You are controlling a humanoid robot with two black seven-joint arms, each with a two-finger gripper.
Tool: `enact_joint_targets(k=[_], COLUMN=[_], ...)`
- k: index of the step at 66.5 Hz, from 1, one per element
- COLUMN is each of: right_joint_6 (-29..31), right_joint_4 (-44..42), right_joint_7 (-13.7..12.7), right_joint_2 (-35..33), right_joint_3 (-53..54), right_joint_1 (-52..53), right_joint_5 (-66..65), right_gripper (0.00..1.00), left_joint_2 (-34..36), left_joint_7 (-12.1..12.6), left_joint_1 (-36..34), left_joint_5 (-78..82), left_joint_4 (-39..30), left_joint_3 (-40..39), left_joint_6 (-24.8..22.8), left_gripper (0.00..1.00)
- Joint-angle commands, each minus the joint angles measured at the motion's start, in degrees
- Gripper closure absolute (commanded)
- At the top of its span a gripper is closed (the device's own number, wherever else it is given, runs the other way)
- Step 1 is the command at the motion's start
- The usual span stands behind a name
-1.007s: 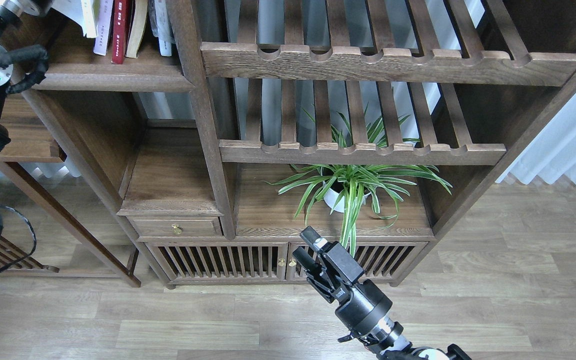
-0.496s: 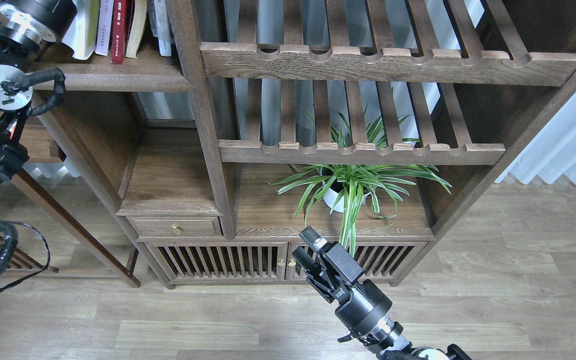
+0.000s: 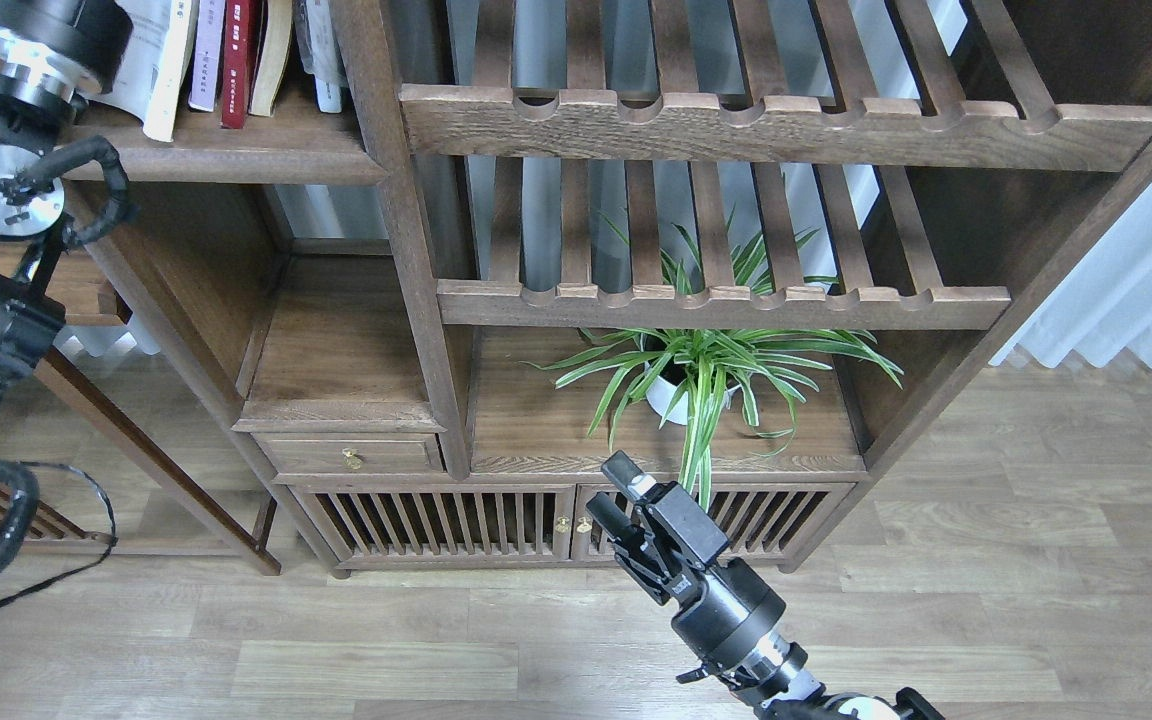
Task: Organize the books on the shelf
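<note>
Upright, thin books (image 3: 236,60) on dark shelf (image 3: 236,150), right jaws narrow, left jaws unseen.

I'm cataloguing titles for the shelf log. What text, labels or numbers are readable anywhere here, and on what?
No text can be read.
Lilac book: dark marks down the spine, too small to read.
Red book: faint spine marks, blurred.
White book at the left: printed lines on the open pages, too small to read.
Right hand: no readable label.
</note>
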Motion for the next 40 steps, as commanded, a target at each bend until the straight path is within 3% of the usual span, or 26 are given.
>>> enact_joint_targets(k=[1, 10, 16, 17, 26, 40], right_joint_6=[-3.68, -5.1, -5.27, -5.53, -6.24, -6.33], right_joint_4=[2.49, 4.17, 5.4, 5.75, 5.93, 6.19], right_joint_7=[-0.01, 0.17, 0.17, 0.08, -0.01, -0.1], right_joint_2=[0.0, 0.0, 0.0, 0.0, 0.0, 0.0], right_joint_3=[0.0, 0.09, 0.44, 1.22, 1.93, 2.64], right_joint_1=[-0.24, -0.15, -0.15, -0.24, -0.85, -1.38], right_joint_5=[0.09, 0.09, 0.0, 0.09, 0.0, 0.0], right_gripper=[0.0, 0.0, 0.0, 0.0, 0.0, 0.0], left_joint_2=[0.35, 2.01, 5.0, 7.44, 10.72, 11.07], left_joint_7=[0.57, 2.32, 5.75, 7.67, 10.49, 15.6], left_joint_1=[1.8, 3.56, 5.84, 8.02, 15.06, 18.59], left_joint_5=[-4.33, -4.42, -4.95, -5.82, -8.28, -9.08], left_joint_4=[-5.71, -10.37, -13.89, -16.41, -21.0, -22.76], left_joint_3=[-0.21, -0.12, -0.3, -0.82, -1.35, -1.18], left_joint_6=[-0.01, -0.01, -0.01, -0.01, -0.01, -0.01], left_gripper=[0.24, 0.24, 0.24, 0.23, 0.23, 0.23])
